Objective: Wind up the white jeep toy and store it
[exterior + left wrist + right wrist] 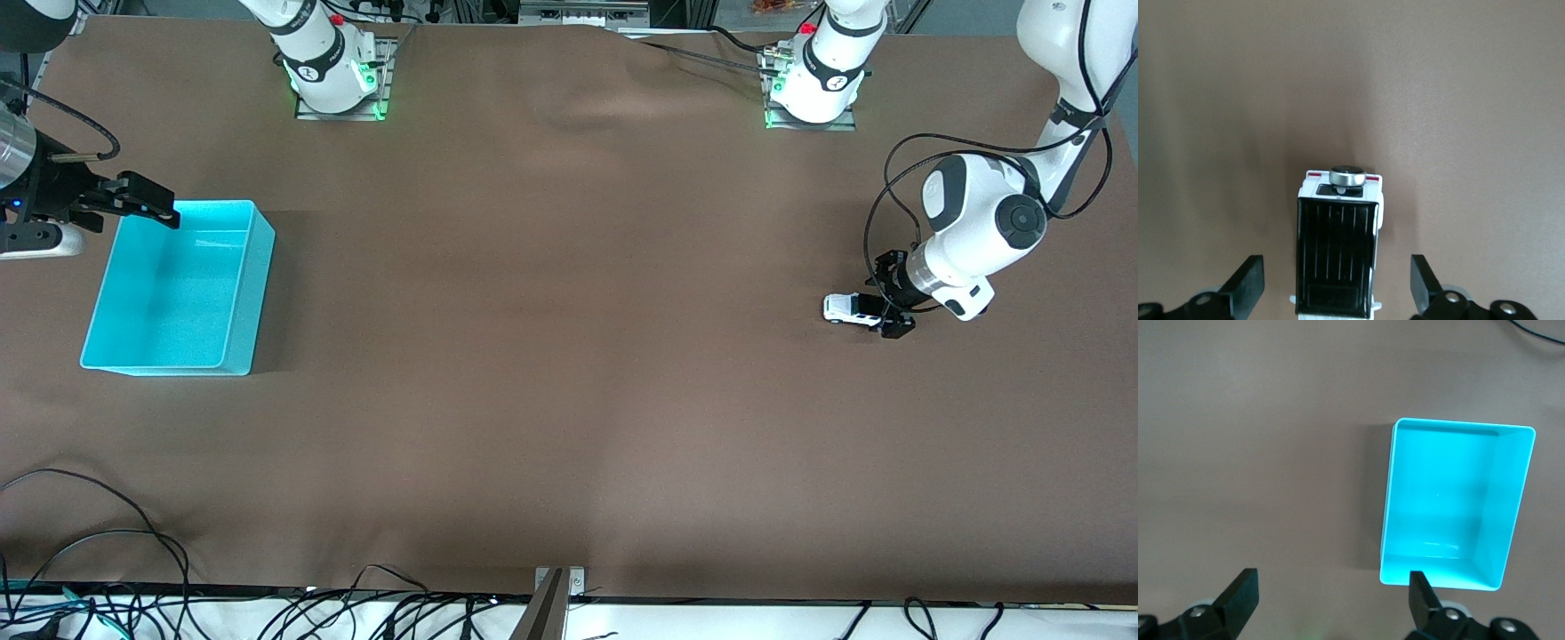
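Across the whole scene runs the brown table [569,400], and the biggest thing on it is the cyan bin [178,289], sitting at the right arm's end with nothing inside as far as I can see. Its open top shows clearly in the right wrist view [1455,507] too.

Next down in size, the right hand [147,203] hangs over the bin's rim, at the corner farthest from the front camera. In its own wrist view the two fingers [1241,590] stand wide apart with just table and bin between them, so it's spread and gripping nothing.

Over at the left arm's end, the left hand [892,298] is down low at the table, right at the white jeep toy [852,308]. The left wrist view shows its fingers [1248,283] spread on either side of the jeep [1338,250], with a gap on both sides, so not pinching it.

Smallest of all, the jeep itself stands on the table on its wheels, well apart from the bin. Black roof panel up, and a little silver knob [1347,176] sticks out at one end.
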Controlling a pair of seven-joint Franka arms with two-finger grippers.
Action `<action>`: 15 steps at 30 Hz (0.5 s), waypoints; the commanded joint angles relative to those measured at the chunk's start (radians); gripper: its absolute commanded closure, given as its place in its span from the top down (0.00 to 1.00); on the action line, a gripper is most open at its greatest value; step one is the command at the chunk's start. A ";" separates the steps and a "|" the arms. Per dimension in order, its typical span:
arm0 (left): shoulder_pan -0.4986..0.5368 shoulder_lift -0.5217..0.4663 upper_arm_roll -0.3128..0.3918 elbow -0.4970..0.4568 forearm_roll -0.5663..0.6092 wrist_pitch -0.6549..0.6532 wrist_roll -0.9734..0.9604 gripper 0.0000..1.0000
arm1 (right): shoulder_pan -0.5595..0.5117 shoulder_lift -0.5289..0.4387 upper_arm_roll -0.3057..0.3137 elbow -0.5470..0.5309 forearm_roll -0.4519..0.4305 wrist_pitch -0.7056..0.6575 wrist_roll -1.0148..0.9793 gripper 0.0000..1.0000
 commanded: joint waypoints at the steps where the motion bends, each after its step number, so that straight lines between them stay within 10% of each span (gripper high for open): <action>1: 0.008 0.012 -0.005 -0.003 0.075 0.015 -0.076 0.66 | -0.002 -0.001 0.005 0.017 0.006 -0.021 0.001 1.00; 9: 0.008 0.000 -0.008 0.002 0.082 0.002 -0.099 0.18 | -0.002 -0.001 0.003 0.017 0.006 -0.020 0.001 1.00; 15: 0.003 -0.025 -0.015 0.022 0.082 -0.053 -0.148 0.14 | -0.002 -0.001 0.003 0.017 0.006 -0.021 0.000 1.00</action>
